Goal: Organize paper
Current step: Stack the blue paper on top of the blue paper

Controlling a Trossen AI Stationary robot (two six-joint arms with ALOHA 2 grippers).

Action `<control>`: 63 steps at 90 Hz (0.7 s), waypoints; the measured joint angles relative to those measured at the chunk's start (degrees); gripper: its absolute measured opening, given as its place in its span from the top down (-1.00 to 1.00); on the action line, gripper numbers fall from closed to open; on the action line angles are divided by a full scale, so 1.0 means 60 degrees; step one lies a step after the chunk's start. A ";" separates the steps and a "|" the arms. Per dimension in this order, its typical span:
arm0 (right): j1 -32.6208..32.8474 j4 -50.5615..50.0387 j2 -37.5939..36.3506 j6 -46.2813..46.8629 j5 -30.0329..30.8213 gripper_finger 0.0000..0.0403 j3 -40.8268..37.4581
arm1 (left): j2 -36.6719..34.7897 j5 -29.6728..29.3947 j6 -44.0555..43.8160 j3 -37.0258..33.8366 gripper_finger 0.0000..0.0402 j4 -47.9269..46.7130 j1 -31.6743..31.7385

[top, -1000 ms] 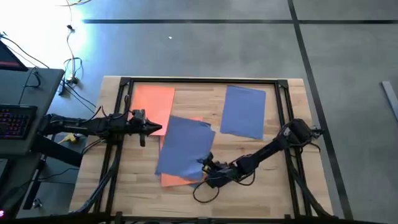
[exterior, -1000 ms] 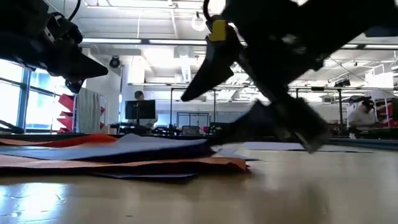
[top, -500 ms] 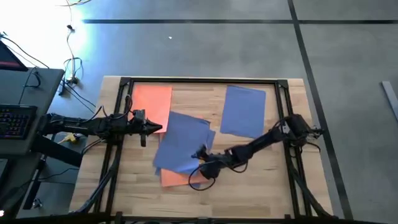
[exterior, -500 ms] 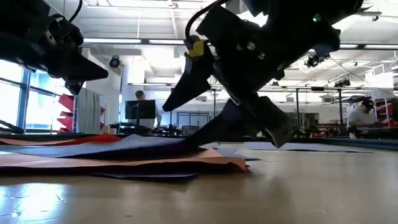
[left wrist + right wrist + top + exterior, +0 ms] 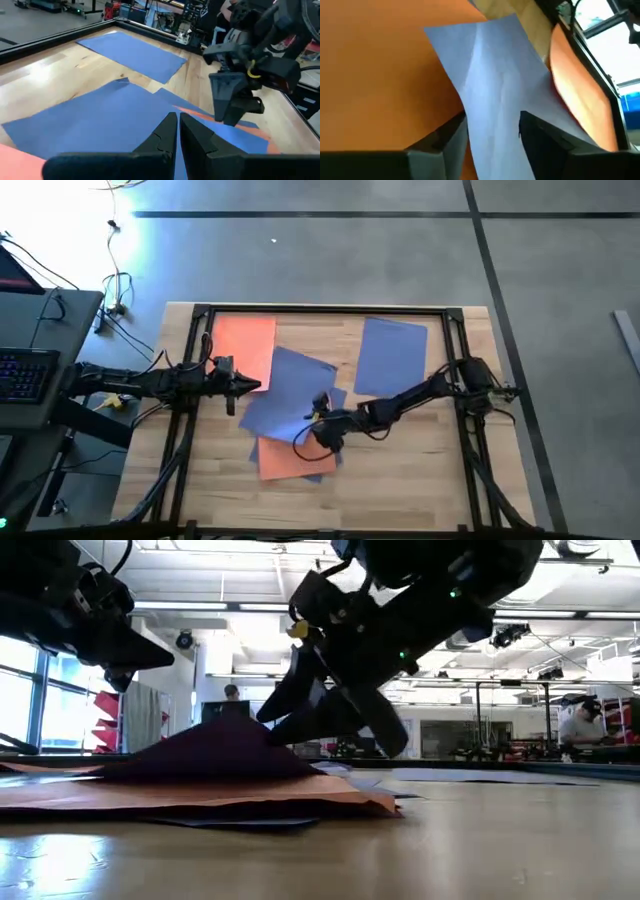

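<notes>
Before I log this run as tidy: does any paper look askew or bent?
Yes. The middle blue sheet lies skewed over an orange sheet, pinched in the right tool and humped off the table. The blue sheet by the far edge lies flat.

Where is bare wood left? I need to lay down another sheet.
Bare wood lies along the table's front edge and in the front right corner, below the lone blue sheet. The middle is crowded: the mixed pile, with the right gripper holding its top sheet.

A blue letter-size paper sheet [image 5: 288,391] lies mid-table atop an orange paper sheet [image 5: 292,461], apparently raised at one edge; another blue rectangular sheet [image 5: 391,358] lies right, a second orange sheet [image 5: 246,348] left.
</notes>
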 joint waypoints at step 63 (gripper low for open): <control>-0.0757 0.3532 0.1776 0.0339 0.0824 0.20 0.0033 | 0.0000 -0.0004 0.0000 0.0000 1.00 0.0063 0.0000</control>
